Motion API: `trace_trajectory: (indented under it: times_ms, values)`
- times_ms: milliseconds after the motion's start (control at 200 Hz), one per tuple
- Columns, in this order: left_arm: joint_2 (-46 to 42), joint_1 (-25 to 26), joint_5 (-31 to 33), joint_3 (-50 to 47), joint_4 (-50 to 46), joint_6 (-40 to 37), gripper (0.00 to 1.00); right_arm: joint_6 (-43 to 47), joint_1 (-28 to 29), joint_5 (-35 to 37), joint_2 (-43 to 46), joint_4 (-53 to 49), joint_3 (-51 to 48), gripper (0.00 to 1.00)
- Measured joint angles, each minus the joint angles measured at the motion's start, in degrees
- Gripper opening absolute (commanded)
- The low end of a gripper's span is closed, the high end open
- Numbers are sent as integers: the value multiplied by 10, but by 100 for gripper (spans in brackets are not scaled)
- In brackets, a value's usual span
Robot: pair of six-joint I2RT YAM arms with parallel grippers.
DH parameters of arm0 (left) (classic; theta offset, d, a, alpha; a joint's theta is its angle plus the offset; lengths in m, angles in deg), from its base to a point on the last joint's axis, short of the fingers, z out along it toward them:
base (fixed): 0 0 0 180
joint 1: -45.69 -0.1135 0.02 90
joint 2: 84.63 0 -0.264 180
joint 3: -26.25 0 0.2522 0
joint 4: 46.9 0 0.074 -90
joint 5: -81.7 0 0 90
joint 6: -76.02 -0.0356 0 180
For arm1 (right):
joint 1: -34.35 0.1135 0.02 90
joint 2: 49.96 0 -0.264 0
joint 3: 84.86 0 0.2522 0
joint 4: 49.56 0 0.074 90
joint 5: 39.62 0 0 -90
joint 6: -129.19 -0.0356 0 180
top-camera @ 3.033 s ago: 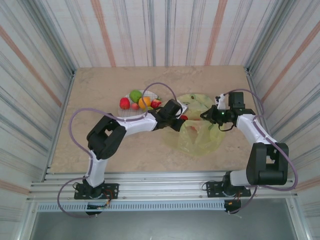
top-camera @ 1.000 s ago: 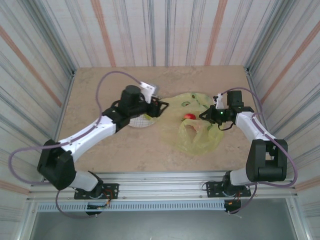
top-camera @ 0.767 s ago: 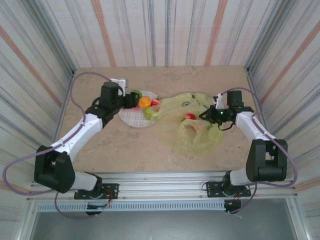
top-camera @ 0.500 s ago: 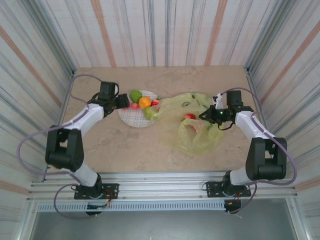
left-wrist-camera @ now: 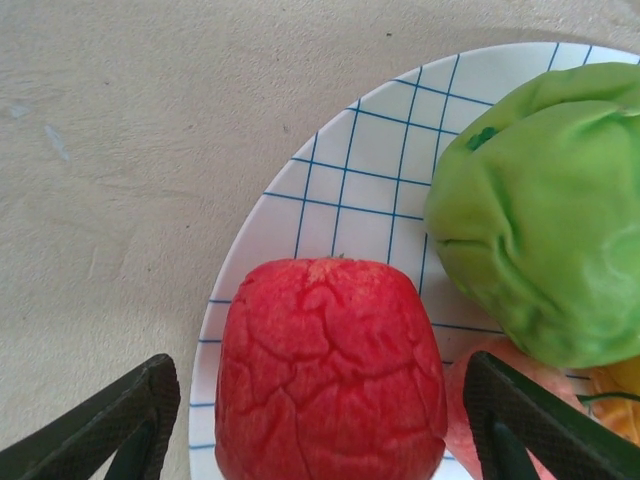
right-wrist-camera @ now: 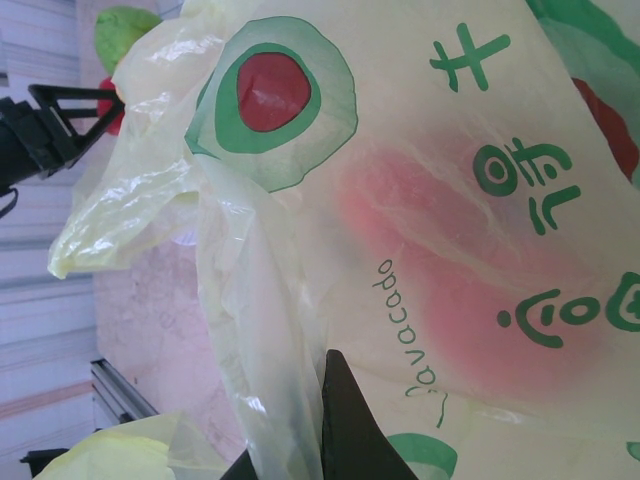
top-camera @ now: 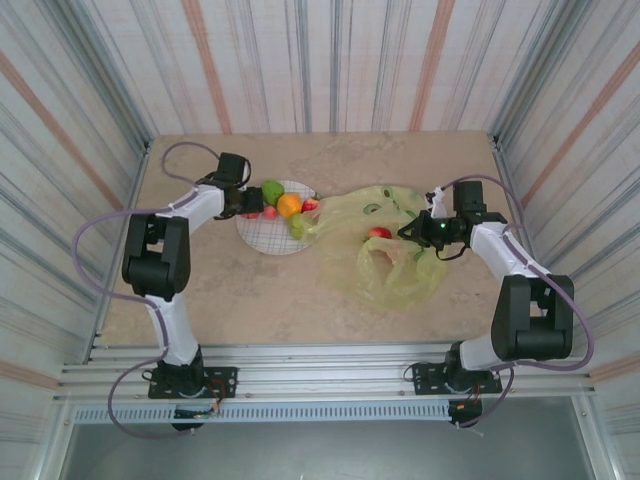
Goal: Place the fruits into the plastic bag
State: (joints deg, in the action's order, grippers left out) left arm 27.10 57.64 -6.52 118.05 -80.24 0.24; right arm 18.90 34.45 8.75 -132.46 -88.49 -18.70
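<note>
Fruit (left-wrist-camera: 330,370), red and wrinkled, between spread left end effector (left-wrist-camera: 320,425) up close, right end effector (top-camera: 410,231) pinching plastic bag (right-wrist-camera: 420,200)

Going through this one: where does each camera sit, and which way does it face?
Top external: above and behind the bases, looking down on the table; left arm, right arm, plate and plastic bag show.
Left wrist: on the left arm, looking down at a red fruit near the plate's edge, between its own open jaws.
Right wrist: on the right arm, close against the plastic bag, one dark finger at the bottom edge.
Shared: the green fruit beside the red one also shows from above, on the plate.
</note>
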Motion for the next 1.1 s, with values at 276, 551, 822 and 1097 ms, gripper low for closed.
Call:
trace_trajectory:
  times_ms: [276, 551, 822, 1097]
  values:
    - [21, 0, -2, 13, -7, -9, 68, 0, 0, 0, 0, 0, 0, 0]
    - [18, -7, -3, 10, -1, -10, 58, 0, 0, 0, 0, -3, 5, 0]
    - [-129, -7, -19, -122, 37, 17, 56, 0, 0, 0, 0, -5, 5, 0]
    - [-329, 80, -92, -188, 117, 32, 54, 0, 0, 0, -1, -5, 5, 0]
